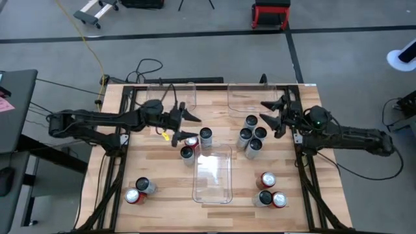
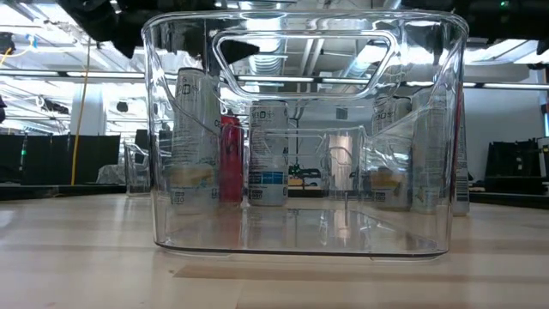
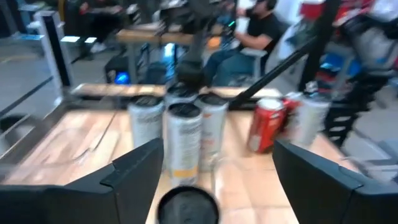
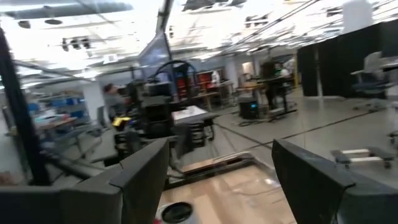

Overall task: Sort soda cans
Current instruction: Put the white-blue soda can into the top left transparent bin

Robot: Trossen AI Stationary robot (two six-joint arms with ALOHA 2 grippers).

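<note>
In the high view my left gripper point(image 1: 186, 127) is open beside three cans: a red one point(image 1: 190, 142), a dark one point(image 1: 186, 153) and a dark-topped one point(image 1: 205, 135). In the left wrist view the open left gripper point(image 3: 211, 180) has a dark can top point(image 3: 186, 206) between its fingers, with silver cans point(image 3: 184, 142) and a red can point(image 3: 267, 124) beyond. My right gripper point(image 1: 273, 114) is open, just right of a cluster of several silver-grey cans point(image 1: 251, 135). Its wrist view shows the right gripper point(image 4: 221, 180) and one can top point(image 4: 177, 213) below. All cans stand upright on the table.
A clear bin point(image 1: 212, 174) sits at the table's middle near edge and fills the low view point(image 2: 300, 232). Two more clear bins point(image 1: 170, 95) point(image 1: 251, 96) stand at the far edge. Two cans point(image 1: 138, 191) stand near left, three cans point(image 1: 269, 191) near right.
</note>
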